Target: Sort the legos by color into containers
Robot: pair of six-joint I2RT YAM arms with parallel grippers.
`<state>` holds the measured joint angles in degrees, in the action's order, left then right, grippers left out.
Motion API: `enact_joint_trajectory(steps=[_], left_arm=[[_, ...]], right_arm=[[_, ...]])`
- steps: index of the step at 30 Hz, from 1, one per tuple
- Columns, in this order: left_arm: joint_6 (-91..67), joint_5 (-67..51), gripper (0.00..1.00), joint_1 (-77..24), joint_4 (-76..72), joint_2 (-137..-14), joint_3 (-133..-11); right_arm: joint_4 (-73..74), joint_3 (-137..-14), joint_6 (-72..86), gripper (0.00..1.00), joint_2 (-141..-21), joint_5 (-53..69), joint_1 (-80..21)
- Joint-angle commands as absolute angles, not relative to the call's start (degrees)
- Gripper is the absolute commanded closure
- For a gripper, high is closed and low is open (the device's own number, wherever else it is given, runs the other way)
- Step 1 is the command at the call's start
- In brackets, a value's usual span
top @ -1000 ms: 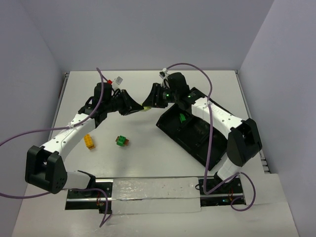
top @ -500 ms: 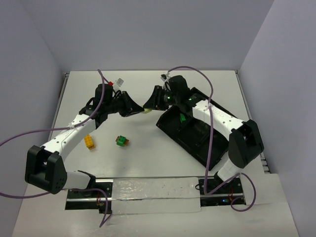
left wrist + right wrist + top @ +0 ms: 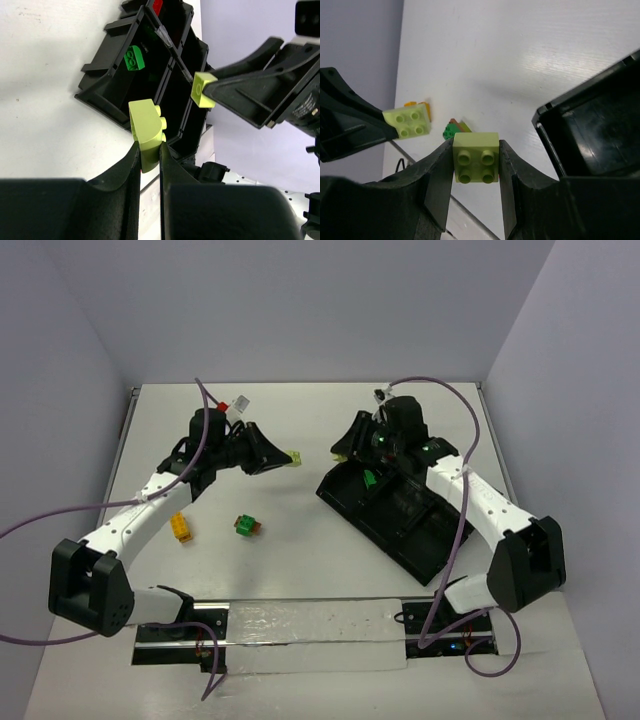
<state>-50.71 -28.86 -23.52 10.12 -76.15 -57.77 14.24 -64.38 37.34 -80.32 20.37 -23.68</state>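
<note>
- While both arms work at the left side of the tray (image 3: 430,552), I log each as loaded. The left gripper (image 3: 149,147) is clenched on the left pale brick (image 3: 144,122), pinching its smooth faces, with the studs turned sideways toward the tray.
- The right gripper (image 3: 475,150) is clamped across the right pale brick (image 3: 476,165), studs facing its wrist camera. It hangs just off the tray's far-left corner. I cannot confirm that it is over any compartment.
- The left pale brick sits over bare table, left of the tray and apart from it. The two pale bricks are near each other, not touching.
- My reading: both bricks are the same pale yellow-green, so they belong in one compartment, which would explain both arms aiming at that corner.
- Each brick is held between the fingers by its sides only, so I expect it to drop cleanly on release.
- Inside the tray, a green brick (image 3: 133,57) lies in a compartment near the left corner. A red brick (image 3: 157,6) lies in a separate one beyond it, so the colours are being kept apart. I see no pale brick in the tray, though the compartments are dark.
- Unsorted, well left of the tray: the green and orange-brown pair (image 3: 246,526), and farther left the yellow brick (image 3: 180,527).
- Risk, as I judge it: two grippers are crowding one corner. I would release one at a time.
</note>
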Motion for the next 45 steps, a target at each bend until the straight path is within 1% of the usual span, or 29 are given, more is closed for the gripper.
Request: enact_joint_trajectory(steps=[1,2,6,9,12,16,18,22,26,29,32,36,41,42,43,45], left_arm=[[-48.88,-29.95,1.0,-23.48,10.09,-77.73,-62.09],[-48.75,-29.8,1.0,-23.6,10.26,-78.13,-62.48],[-44.79,-28.58,1.0,-26.33,15.95,-81.6,-67.04],[-42.49,-25.99,1.0,-29.87,18.13,-84.09,-70.53],[-41.75,-25.93,1.0,-32.47,18.54,-86.48,-72.77],[-39.82,-25.89,1.0,-37.4,20.04,-90.72,-76.66],[-39.03,-27.88,1.0,-39.28,20.84,-92.99,-78.51],[-39.68,-30.94,1.0,-40.77,19.91,-95.73,-79.45],[-39.32,-29.84,1.0,-41.25,20.9,-96.18,-80.03],[-39.11,-28.83,1.0,-41.4,21.36,-96.15,-80.24],[-39.11,-28.74,1.0,-41.66,21.62,-96.5,-80.33],[-38.89,-28.7,1.0,-42.05,22.04,-97.1,-81.03],[-38.5,-28.39,1.0,-42.36,22.64,-97.47,-81.9],[-38.5,-28.39,1.0,-42.43,22.53,-97.47,-81.91],[-38.42,-28.39,1.0,-42.45,22.5,-97.54,-81.91],[-38.35,-28.39,1.0,-42.65,22.5,-97.76,-82.17]], right_arm=[[21.83,-63.49,34.77,1.0,-73.41,9.1,-22.45],[23.07,-62.94,34.41,1.0,-73.07,6.8,-21.88],[29.03,-58.17,33.25,1.0,-63.76,-2.31,-16.06],[33.44,-56.21,32.35,1.0,-59.53,-7.08,-14.14],[36.12,-53.25,32.43,1.0,-55.78,-11.24,-13.01],[36.3,-49.99,33.03,1.0,-55.69,-10.25,-12.92],[34.9,-48.94,33.19,1.0,-56.54,-8.62,-12.83],[31.68,-48.64,32.61,1.0,-59.12,-3.38,-12.96],[29.9,-48.17,32.72,0.99,-62.64,-0.45,-13.53],[28.57,-47.38,32.52,0.94,-63.98,-0.26,-14.58],[28.3,-47.11,32.26,0.86,-65.73,-0.26,-15.81],[27.6,-46.45,32.8,0.83,-66.58,-0.57,-16.08],[27.51,-45.98,32.98,0.72,-66.96,-1.97,-16.17],[27.58,-46.04,32.89,0.67,-67.04,-2.16,-16.1],[27.67,-46.05,32.87,0.54,-67.13,-2.48,-16.08],[28.14,-46.4,32.9,0.37,-67.09,-2.78,-16.08]])
